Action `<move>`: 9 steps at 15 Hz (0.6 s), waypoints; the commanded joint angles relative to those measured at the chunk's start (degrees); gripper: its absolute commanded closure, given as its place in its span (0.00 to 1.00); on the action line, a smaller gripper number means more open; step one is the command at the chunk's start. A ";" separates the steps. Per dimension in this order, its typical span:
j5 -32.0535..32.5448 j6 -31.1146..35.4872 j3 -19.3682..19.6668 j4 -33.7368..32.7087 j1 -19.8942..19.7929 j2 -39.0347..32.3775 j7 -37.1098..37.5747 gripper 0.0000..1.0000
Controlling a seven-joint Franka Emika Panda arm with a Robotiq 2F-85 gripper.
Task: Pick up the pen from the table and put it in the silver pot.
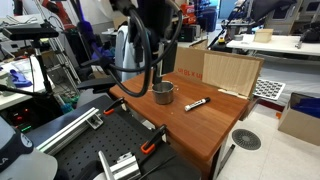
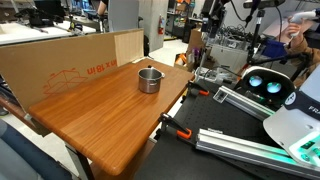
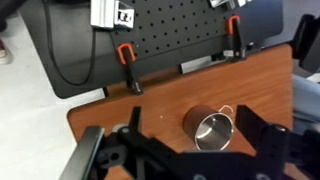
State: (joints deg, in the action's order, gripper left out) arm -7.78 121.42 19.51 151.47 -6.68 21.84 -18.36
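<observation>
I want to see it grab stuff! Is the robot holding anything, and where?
Nothing is held. The gripper has its jaws apart and empty in the wrist view; the slim black-and-white pen lies on the reddish-brown wooden table.

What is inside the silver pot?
In the wrist view the silver pot shows only bare metal inside; its near wall hides part of the floor. The pen lies outside on the table.

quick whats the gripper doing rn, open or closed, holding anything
gripper: open, jaws spread wide, holding nothing; the pen lies on the table.
</observation>
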 commanded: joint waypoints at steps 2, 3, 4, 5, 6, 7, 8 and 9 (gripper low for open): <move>-5.83 6.78 -3.79 -4.61 0.54 -9.83 5.52 0.00; -5.92 7.95 -4.82 -5.89 0.54 -12.19 7.38 0.00; -5.77 9.19 -5.96 -7.23 0.56 -14.48 9.74 0.00; -5.99 9.41 -6.74 -9.00 0.68 -16.98 11.06 0.00; -6.12 9.73 -7.59 -10.75 0.65 -19.41 12.84 0.00; -6.29 9.74 -8.44 -12.86 0.60 -22.12 14.93 0.00; -6.55 10.01 -9.10 -14.89 0.52 -24.59 16.37 0.00; -6.55 9.86 -9.72 -17.16 0.46 -27.08 17.90 0.00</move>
State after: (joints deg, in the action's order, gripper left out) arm -12.81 131.66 11.25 140.29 -5.76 1.41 -4.15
